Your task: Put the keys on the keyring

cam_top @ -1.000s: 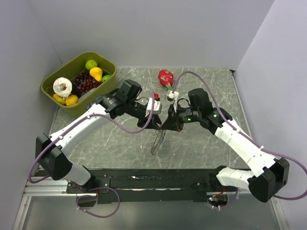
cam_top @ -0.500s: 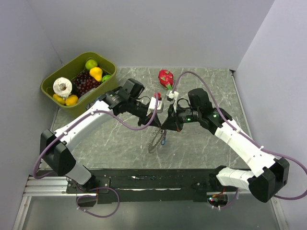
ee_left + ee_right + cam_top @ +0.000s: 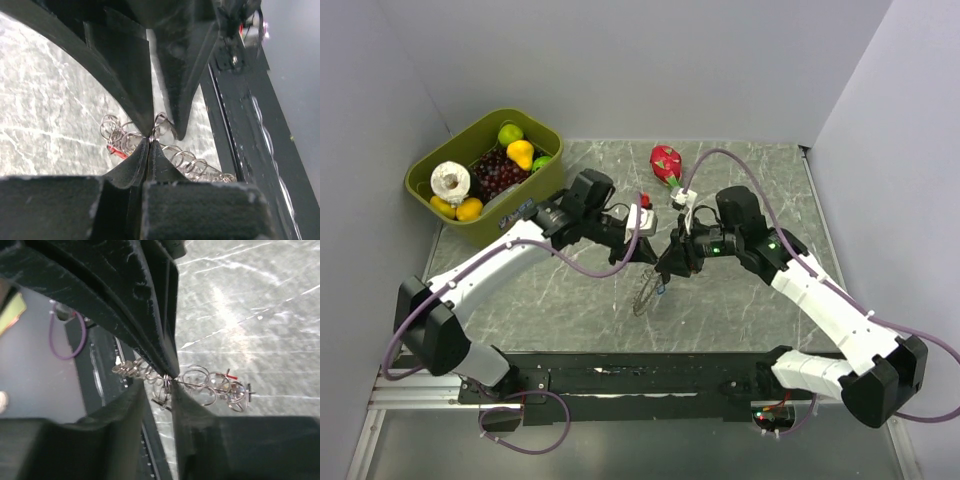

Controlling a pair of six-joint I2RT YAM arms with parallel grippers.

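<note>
The left tool [image 3: 150, 141] pinches the keyring [image 3: 643, 299] above the desk [image 3: 740, 310]. The right tool [image 3: 166, 385] is narrowly parted beside it. A blue key [image 3: 661, 290] seemingly hangs threaded; any keys left are unclear.

L jaws have shut on the keyring [image 3: 646, 296] while R jaws have begun to part.

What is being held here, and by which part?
The left gripper pinches the keyring by its coiled rim, shut tight on the wire. The right gripper has jaws parted around the same rim, not clamping it.
</note>
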